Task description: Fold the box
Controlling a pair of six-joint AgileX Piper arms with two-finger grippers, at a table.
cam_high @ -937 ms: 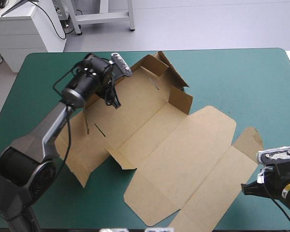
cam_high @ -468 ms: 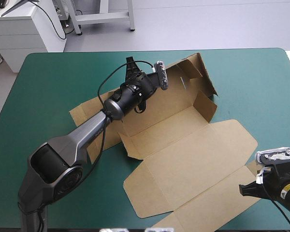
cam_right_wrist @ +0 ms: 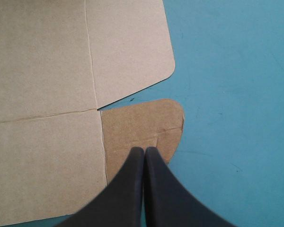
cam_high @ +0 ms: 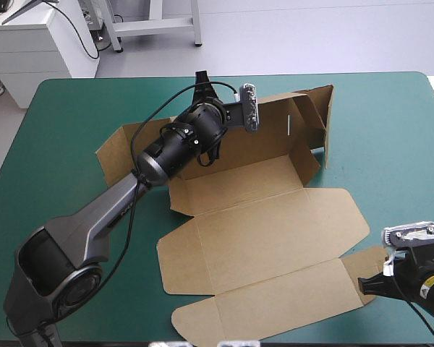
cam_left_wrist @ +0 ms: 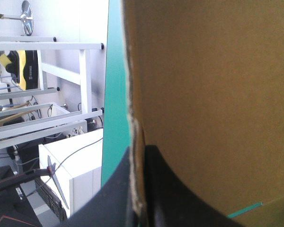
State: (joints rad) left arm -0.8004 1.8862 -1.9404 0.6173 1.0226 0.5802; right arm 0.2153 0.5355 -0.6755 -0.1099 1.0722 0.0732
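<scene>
The brown box lies as a cut sheet across the middle of the teal-green table, its far wall and the side flaps at its right end raised. My left gripper reaches over that far wall. In the left wrist view the wall's edge runs between the black fingers, so the left gripper is shut on the box. Near the front right corner my right gripper is shut. Its tips rest over a small rounded flap of the flat lid.
Bare teal-green cover stretches to the right of the box and along the left side. A white cabinet and metal frame legs stand beyond the table's far edge.
My left arm has swung to the right with the box, turning the sheet and standing its far wall up. The lid's small flap now lies by the right gripper, which stayed put.
</scene>
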